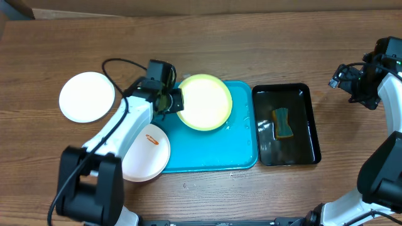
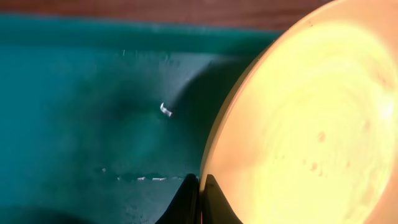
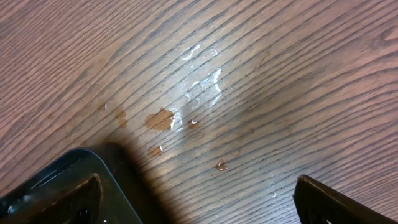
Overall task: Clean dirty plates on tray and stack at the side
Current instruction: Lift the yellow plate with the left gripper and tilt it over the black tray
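My left gripper is shut on the left rim of the pale yellow-green plate, which hangs over the far part of the turquoise tray. In the left wrist view the black fingers pinch the plate's edge, and the plate casts a shadow on the tray below. A white plate with an orange smear lies at the tray's left edge. Another white plate rests on the table further left. My right gripper stands open above bare wood at the far right, holding nothing.
A black tray of water with a sponge sits right of the turquoise tray. Its corner shows by the right gripper's left finger. Water drops lie on the wood there.
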